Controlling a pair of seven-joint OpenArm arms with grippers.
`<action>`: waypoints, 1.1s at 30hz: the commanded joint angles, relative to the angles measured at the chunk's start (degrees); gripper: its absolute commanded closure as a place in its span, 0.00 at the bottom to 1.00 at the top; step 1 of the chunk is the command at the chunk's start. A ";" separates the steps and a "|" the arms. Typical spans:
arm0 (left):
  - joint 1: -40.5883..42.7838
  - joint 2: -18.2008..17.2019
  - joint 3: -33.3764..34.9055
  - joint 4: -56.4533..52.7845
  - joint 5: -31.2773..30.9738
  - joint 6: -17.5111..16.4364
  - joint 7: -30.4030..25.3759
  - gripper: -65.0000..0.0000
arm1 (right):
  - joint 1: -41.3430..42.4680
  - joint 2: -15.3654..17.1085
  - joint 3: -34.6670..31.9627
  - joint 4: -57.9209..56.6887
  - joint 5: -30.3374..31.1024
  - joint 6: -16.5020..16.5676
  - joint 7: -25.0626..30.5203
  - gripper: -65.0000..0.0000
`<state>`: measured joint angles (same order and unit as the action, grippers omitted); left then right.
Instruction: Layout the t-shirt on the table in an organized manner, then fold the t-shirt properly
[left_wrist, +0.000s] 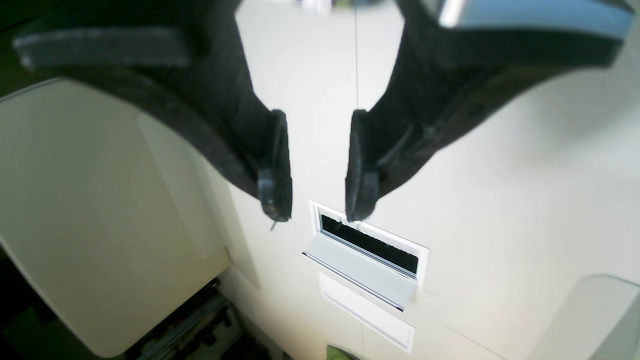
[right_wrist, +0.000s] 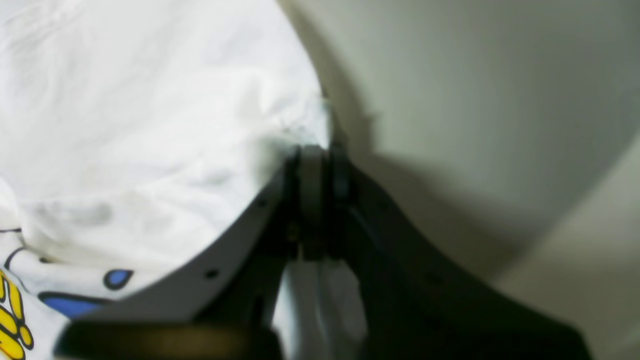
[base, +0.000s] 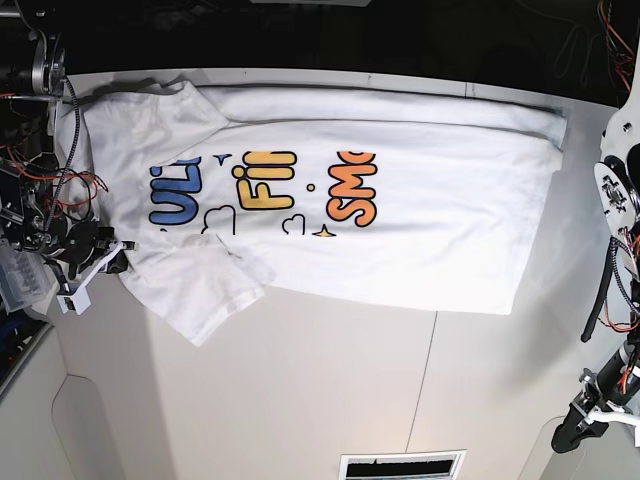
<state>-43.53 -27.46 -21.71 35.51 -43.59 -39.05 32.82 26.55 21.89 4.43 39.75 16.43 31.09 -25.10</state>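
Off-white table fills your base view, with the t-shirt spread print-up across its far half. Your right wrist view shows the right gripper pinched shut on the shirt's white edge; in the base view that arm sits low at the shirt's left sleeve. Your left gripper hangs empty, fingers apart, above the bare tabletop, to one side of a slotted vent.

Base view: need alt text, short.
A white t-shirt with blue, yellow and orange cartoon lettering lies spread print-up across the far half of an off-white table. The right hand sits at the sleeve edge on the view's left; the left arm stands off the cloth at the right.
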 joint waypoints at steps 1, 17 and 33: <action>-2.03 -0.81 0.00 0.98 0.00 -0.95 -1.36 0.68 | 1.20 0.79 0.11 0.59 -0.35 0.00 -0.31 1.00; -2.05 -2.60 18.58 0.98 30.88 -0.95 -17.16 0.68 | 1.22 0.79 0.11 0.59 -0.35 0.00 -0.15 1.00; -2.03 -4.96 36.65 0.98 55.98 29.44 -21.57 0.68 | 1.22 0.79 0.11 0.59 -0.35 0.00 -0.13 1.00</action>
<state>-43.48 -31.42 15.27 35.51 12.45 -9.67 12.47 26.55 21.89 4.43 39.75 16.27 31.11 -25.06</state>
